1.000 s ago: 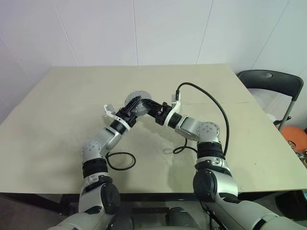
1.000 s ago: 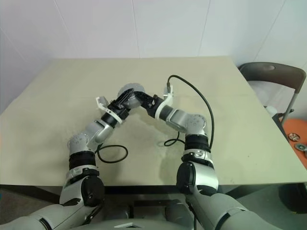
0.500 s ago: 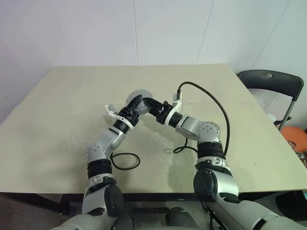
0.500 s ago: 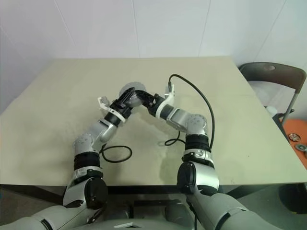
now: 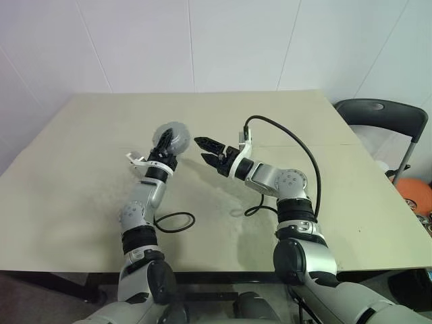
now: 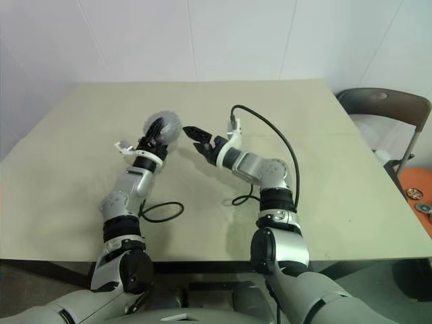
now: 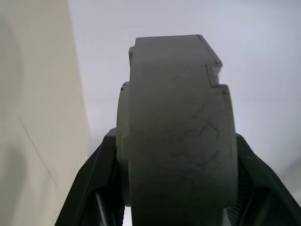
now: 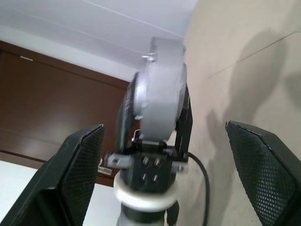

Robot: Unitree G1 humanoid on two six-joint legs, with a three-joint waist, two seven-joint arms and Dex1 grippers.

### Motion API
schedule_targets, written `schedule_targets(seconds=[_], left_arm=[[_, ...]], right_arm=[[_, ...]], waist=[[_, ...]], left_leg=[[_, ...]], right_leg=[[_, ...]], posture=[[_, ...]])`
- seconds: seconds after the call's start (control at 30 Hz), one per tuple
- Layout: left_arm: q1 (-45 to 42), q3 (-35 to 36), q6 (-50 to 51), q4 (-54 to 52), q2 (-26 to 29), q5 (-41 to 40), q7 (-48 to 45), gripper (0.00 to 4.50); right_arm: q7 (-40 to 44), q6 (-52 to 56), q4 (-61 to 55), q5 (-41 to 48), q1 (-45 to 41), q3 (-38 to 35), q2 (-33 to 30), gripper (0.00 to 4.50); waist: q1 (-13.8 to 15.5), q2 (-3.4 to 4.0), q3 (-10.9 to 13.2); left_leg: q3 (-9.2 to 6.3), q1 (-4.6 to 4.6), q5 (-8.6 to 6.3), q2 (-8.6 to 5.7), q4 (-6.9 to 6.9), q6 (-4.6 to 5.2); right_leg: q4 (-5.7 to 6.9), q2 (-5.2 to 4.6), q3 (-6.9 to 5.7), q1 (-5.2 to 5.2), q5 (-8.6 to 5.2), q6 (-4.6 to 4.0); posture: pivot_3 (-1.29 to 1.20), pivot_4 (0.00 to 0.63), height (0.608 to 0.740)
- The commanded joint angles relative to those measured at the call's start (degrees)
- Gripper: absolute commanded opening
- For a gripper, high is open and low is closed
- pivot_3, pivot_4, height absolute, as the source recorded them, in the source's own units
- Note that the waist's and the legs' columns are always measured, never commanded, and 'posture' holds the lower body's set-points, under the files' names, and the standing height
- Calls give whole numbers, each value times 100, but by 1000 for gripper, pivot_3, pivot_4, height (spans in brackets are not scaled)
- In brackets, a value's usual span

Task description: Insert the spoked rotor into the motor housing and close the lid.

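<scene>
Left gripper (image 5: 164,146) clamped on the motor housing (image 5: 171,137), fingers on its two flat faces, disc held roughly level, up off the counter (image 5: 94,135). From the left wrist view, housing (image 7: 176,127) seen edge-on between the black fingers (image 7: 96,188), thick grey body with a stepped notch at the far end; lid apparently down on it, seam not clear enough to be sure, spoked rotor not made out, presumably inside. Right gripper (image 5: 206,150) spread wide and holding nothing, pointing across toward the housing, just beside it but apart, with a clear gap between. From the right wrist view, housing (image 8: 160,101) straight ahead between the open fingers (image 8: 80,165), narrow edge toward them, long axis running up the picture. Right arm the free one for any further press; flat faces taken by the left fingers, only the rim on offer. Black cable (image 5: 172,221) looped on the counter below the left arm; a chair (image 5: 381,115) beyond the far right corner.
</scene>
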Motion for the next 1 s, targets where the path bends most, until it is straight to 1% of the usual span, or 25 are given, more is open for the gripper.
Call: schedule_targets(seconds=[0.03,0.2,0.37,0.47,0.6,1.0], left_arm=[[-371,-19,-940,405,491,684,-129,2161],[-651,203,-1954,1430,1004,1172,-177,2161],[-857,424,-2268,2268,1406,1321,-256,2161],[-900,424,-2369,2556,1504,1470,-198,2161],[-821,392,-2436,2534,1413,1646,-1,2161],[-371,363,-2304,1816,884,1916,831,2161]], right_arm=[[133,-17,-249,88,-86,109,-27,4324],[230,75,-426,137,-17,222,-42,4324],[238,89,-502,159,33,261,-55,4324],[255,102,-525,137,54,300,-76,4324],[283,85,-507,107,69,346,-100,4324],[295,48,-462,71,83,466,-108,4324]], waist=[[-12,0,0],[4,-3,-1],[33,-7,-2],[58,-7,-3],[59,-8,-3],[117,-9,-4]], left_leg=[[0,2,0,0,0,0],[0,-1,0,0,-1,0],[-7,-11,0,0,1,0],[-9,-10,0,0,1,0],[-9,-9,0,0,0,0],[-9,-6,1,0,3,0]], right_leg=[[1,1,0,1,0,0],[-2,0,0,1,0,0],[-2,0,-7,-4,0,0],[1,0,-7,-5,0,1],[3,0,-7,-5,0,0],[7,-2,-7,-3,1,1]], posture=[[0,0,740],[0,0,740],[0,0,740],[0,0,740],[0,0,740],[0,0,740]])
